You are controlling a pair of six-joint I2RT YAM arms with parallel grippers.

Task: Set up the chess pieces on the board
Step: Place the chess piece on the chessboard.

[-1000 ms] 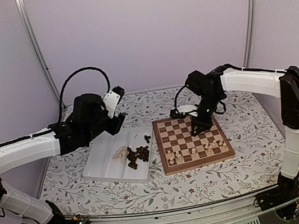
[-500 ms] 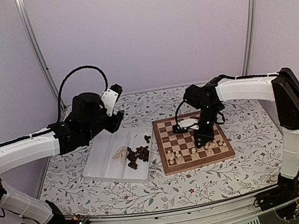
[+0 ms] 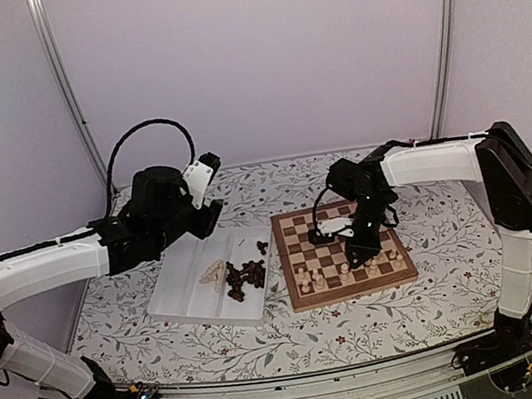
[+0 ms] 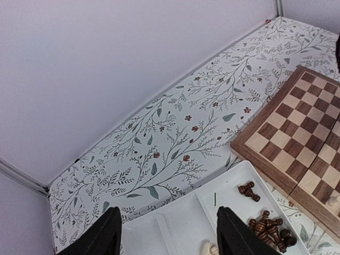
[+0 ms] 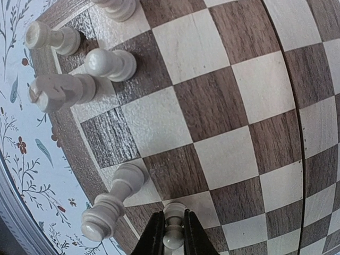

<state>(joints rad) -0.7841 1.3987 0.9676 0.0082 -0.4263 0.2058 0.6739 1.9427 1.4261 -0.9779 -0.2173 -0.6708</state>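
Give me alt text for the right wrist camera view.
The right gripper grips a cream chess piece between its fingers, above the chessboard near its border. Several other cream pieces stand on squares along that border.

No readable text, labels, brands or numbers anywhere; nothing legible on the board (image 3: 304, 244) or the white tray (image 3: 184, 288).

Cream chess pieces (image 3: 346, 270) crowd the board's (image 3: 301, 229) near rows; its far squares lie open.
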